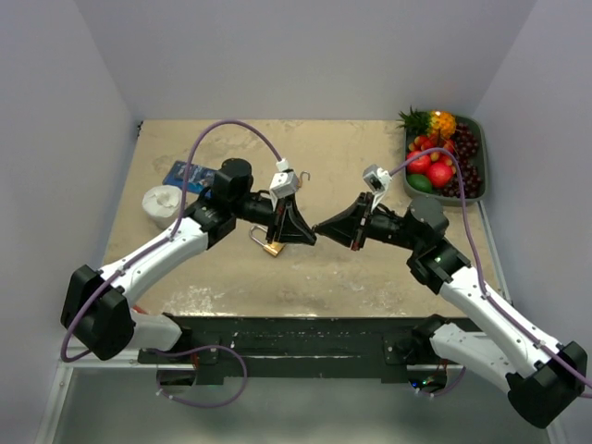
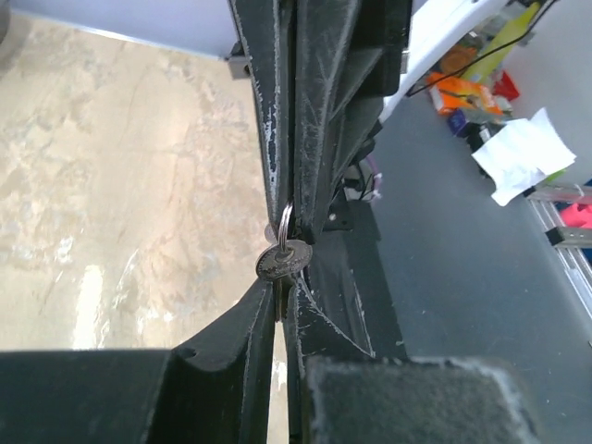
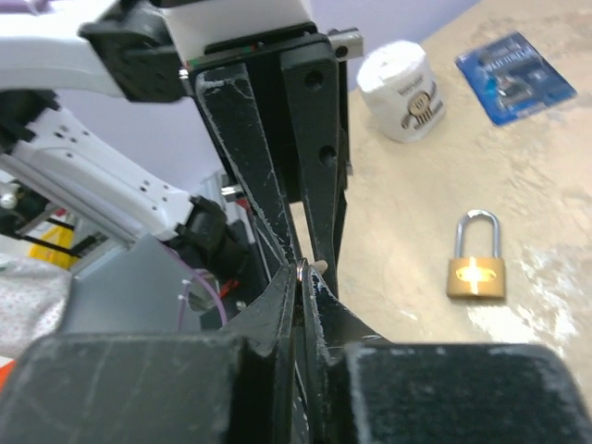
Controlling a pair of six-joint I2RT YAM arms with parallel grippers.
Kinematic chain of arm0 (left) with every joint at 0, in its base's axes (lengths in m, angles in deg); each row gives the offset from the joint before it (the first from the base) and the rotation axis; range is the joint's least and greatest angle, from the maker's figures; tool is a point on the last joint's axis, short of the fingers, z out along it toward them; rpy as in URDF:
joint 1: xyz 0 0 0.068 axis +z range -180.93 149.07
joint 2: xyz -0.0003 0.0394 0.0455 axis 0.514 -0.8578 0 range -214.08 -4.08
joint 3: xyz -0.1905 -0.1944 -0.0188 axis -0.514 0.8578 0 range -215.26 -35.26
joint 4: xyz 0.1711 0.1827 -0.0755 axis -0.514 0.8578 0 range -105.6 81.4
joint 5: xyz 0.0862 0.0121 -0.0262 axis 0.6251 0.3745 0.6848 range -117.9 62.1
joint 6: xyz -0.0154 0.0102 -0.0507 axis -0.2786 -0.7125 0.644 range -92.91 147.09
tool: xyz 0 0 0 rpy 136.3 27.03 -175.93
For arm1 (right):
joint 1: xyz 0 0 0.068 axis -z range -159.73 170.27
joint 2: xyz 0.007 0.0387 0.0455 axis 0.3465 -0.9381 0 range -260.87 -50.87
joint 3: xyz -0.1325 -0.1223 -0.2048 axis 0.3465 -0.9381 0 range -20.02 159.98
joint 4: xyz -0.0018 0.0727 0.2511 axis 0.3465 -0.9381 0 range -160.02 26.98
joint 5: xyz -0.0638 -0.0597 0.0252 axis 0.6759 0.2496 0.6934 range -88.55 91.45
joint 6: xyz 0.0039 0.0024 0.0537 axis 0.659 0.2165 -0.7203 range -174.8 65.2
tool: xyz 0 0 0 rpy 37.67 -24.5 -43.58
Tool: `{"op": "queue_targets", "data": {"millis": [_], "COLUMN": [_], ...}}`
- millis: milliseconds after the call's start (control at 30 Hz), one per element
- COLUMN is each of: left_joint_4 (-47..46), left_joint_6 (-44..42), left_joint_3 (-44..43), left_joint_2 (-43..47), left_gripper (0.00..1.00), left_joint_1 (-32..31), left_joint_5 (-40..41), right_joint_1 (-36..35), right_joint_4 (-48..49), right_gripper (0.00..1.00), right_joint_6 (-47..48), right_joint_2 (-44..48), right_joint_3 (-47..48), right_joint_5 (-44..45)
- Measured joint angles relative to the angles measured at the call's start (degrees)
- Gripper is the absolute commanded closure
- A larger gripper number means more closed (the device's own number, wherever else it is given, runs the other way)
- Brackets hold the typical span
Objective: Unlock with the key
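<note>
Metal key [image 2: 280,262] in left claw [image 2: 285,290]

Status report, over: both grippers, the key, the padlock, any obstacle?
Right gripper shut on ring of key; left gripper pinching its blade, tip to tip. Padlock flat on table, shackle closed, untouched. Nothing blocks it.

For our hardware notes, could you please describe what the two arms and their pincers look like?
The left arm and right arm have white link shells and bulky black joint housings. A purple cable runs along each to a small white camera block at the wrist. The left pincer and right pincer each have two black, tapered, ribbed fingers with whitish scuffs.
</note>
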Motion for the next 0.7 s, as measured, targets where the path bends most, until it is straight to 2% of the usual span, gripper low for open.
{"op": "queue_targets", "data": {"millis": [33,67,167,267,467,700], "left_joint_4": [2.36,5.01,11.32,15.98,22.32,26.95], "left_joint_6": [-1.7,-3.82,-8.61,-12.46,-17.27,-20.39], "left_joint_3": [-0.46,-0.87,-2.38,-3.96,-5.05,-6.23], "left_joint_2": [-0.07,-0.15,-0.46,-1.09,-2.01,-3.74], "left_gripper": [1.0,1.0,1.0,1.0,1.0,1.0], "left_joint_1": [-0.09,-0.2,-0.13,-0.26,-2.01,-5.33], "left_joint_5": [0.94,2.03,6.99,12.11,18.69,23.63], "right_joint_1": [0.02,0.0,0.0,-0.04,-0.04,-0.04], "right_joint_4": [-1.66,-3.89,-12.24,-19.5,-24.33,-21.18], "right_gripper": [0.81,0.66,0.47,0.41,0.4,0.52], "right_joint_6": [0.92,2.16,6.23,10.36,14.03,13.27], "right_joint_2": [0.07,0.07,0.07,-0.2,-1.88,-5.68], "right_joint_3": [0.28,0.81,2.86,5.66,7.54,5.7], "right_joint_5": [0.42,0.96,2.69,4.9,5.88,5.7]}}
